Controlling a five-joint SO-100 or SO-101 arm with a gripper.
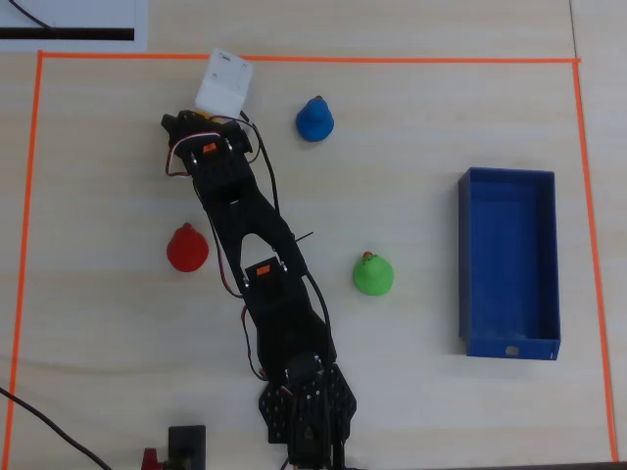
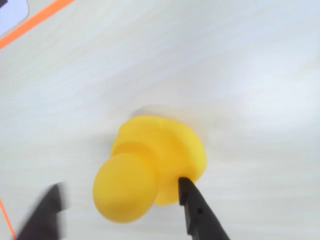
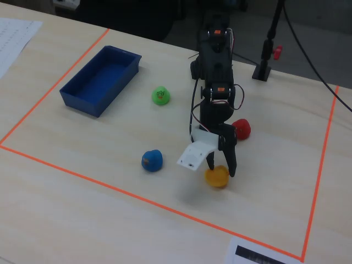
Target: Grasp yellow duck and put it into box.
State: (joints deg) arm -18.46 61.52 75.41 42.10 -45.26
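The yellow duck [image 2: 150,165] sits on the pale wooden table, close under the wrist camera, and also shows in the fixed view [image 3: 217,176]. My gripper [image 2: 121,187] is open and straddles it. The right finger [image 2: 197,212] touches the duck's body; the left finger [image 2: 47,210] is blurred and stands apart from its head. In the fixed view the gripper [image 3: 221,164] points down over the duck. In the overhead view the duck is hidden under the white wrist camera housing [image 1: 224,83]. The blue box [image 1: 509,345] is empty at the right, and shows at the far left in the fixed view [image 3: 82,102].
A blue duck [image 1: 314,118], a red duck [image 1: 186,248] and a green duck [image 1: 372,274] stand around the arm [image 1: 255,255]. Orange tape [image 1: 294,59] frames the work area. A small black stand [image 3: 263,71] is beside the arm's base.
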